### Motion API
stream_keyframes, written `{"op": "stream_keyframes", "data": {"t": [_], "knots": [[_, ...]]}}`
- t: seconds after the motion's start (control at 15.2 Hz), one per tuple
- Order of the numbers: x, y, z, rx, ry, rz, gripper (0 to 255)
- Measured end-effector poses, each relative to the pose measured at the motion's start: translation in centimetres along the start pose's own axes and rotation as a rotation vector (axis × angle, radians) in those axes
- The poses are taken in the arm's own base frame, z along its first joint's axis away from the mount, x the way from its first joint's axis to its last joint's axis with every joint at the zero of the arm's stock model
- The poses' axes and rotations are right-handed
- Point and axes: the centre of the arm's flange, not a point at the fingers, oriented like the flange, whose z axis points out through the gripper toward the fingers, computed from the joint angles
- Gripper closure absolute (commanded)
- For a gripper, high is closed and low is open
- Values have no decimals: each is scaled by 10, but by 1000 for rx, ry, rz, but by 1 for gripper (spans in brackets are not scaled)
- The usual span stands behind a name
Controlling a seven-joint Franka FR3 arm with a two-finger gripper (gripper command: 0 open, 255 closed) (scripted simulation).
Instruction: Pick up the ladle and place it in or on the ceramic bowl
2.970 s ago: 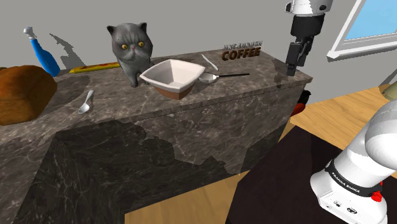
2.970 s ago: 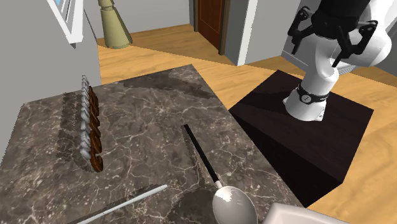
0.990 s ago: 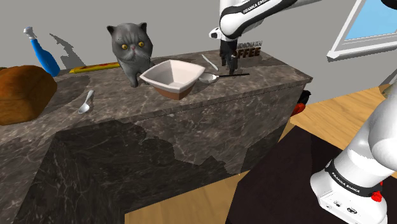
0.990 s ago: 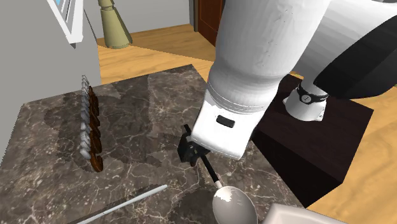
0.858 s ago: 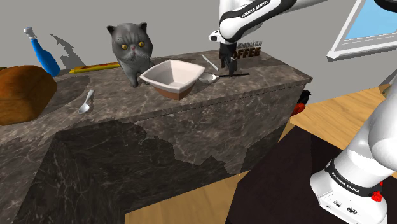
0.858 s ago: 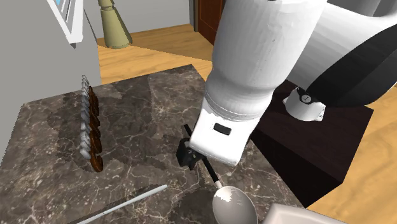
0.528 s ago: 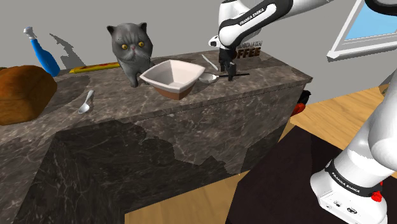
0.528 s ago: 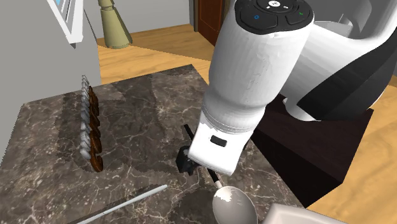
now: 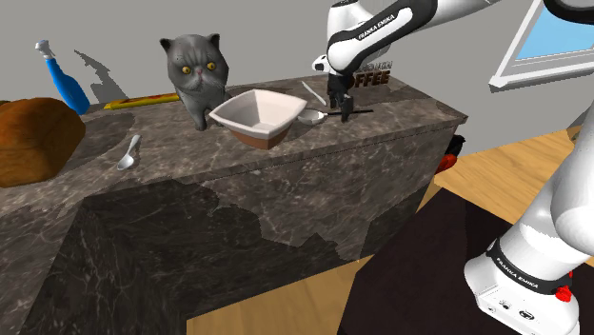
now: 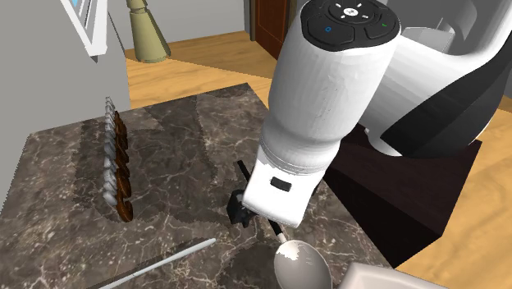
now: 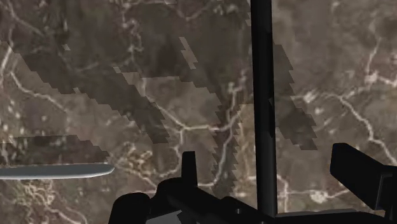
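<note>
While the wrist view looks straight down on the marble counter, we see the ladle as a thin black handle running between the two fingers of the gripper. The fingers stand spread, one on each side of the handle, and neither touches it. The tip of a slim silver utensil lies off to one side, apart from both.

The shoulder view gives us the wider layout. The gripper points down at the middle of the ladle, which lies flat on the counter. Its scoop end sits just beside the right corner of the ceramic bowl, white inside with a brown base; we cannot tell whether they touch. A grey cat figurine stands left of the bowl and a COFFEE sign stands behind the gripper.

In the second exterior view, the ladle's silver scoop shows near the bottom edge, with a white corner of the bowl beside it.

The counter's edge lies near the handle on that view's right, with the dark stand beyond. To the left, bare marble reaches to the sign, seen edge-on.
</note>
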Motion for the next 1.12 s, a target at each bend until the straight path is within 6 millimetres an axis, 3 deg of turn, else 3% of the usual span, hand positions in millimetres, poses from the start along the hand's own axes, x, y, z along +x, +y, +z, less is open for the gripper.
{"op": "stream_keyframes", "data": {"t": [0.66, 1.12], "knots": [[0, 0, -1, -2, 1, 0, 255], [-4, 3, -32, 0, 0, 0, 255]]}}
